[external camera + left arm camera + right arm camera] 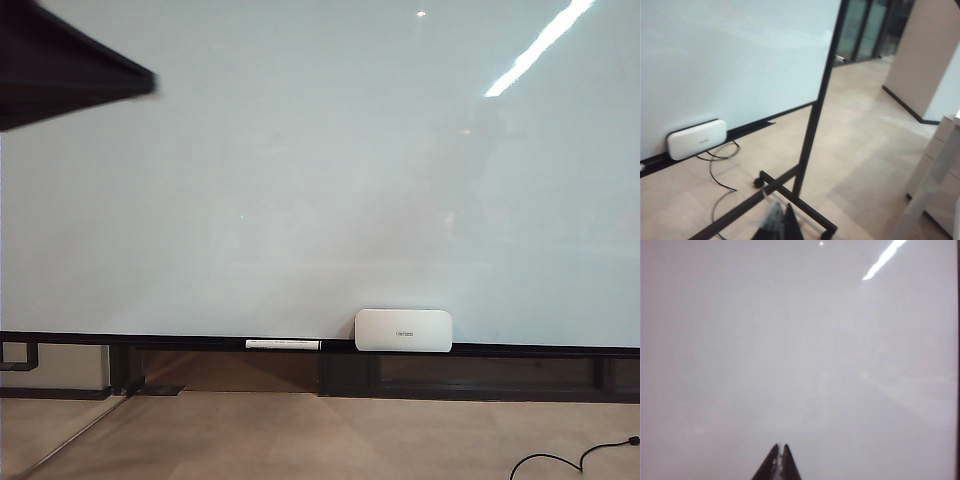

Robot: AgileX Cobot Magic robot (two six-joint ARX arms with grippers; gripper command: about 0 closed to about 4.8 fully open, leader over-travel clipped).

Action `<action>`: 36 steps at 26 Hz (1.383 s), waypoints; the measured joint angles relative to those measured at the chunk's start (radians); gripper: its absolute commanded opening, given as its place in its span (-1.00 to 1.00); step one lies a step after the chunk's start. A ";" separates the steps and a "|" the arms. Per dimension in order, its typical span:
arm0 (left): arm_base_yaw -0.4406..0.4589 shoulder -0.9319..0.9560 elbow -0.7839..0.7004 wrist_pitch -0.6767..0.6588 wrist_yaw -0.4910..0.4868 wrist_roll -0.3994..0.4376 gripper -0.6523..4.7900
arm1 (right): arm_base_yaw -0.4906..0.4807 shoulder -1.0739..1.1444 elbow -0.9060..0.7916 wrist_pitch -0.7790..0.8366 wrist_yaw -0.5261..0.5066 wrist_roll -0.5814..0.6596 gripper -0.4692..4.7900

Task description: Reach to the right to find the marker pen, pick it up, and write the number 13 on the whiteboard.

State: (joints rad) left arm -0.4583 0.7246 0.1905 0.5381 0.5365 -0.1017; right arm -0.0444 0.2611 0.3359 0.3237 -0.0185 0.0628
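With both the left gripper [781,220] and right gripper [779,460] pinched shut and empty before the blank whiteboard [300,200], we should sweep rightward slowly, seeking the pen.

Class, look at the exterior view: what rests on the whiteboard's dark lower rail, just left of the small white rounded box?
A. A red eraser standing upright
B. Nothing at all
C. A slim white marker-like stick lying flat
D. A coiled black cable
C: a slim white stick lies flat on the rail of the whiteboard, just left of the white rounded box, apart from it.
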 measured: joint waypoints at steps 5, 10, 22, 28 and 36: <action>0.000 0.174 0.152 0.045 0.035 -0.013 -0.78 | -0.038 0.282 0.149 -0.031 0.035 -0.076 -0.84; -0.001 0.169 0.211 0.055 0.001 -0.027 -0.78 | -0.233 0.473 0.211 0.018 -0.038 -0.089 -0.84; 0.010 0.171 0.279 -0.103 -0.129 -0.012 -0.78 | -0.303 0.802 0.212 0.233 -0.023 -0.152 -0.84; 0.010 0.171 0.279 -0.101 -0.135 0.062 -0.78 | -0.359 0.966 0.266 0.297 -0.159 -0.158 -0.84; 0.011 0.204 0.279 -0.093 -0.111 0.087 -0.78 | -0.576 1.182 0.328 0.389 -0.314 -0.050 -0.84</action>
State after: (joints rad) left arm -0.4477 0.9291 0.4698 0.4446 0.4259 -0.0151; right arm -0.6209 1.4433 0.6643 0.7124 -0.3328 0.0128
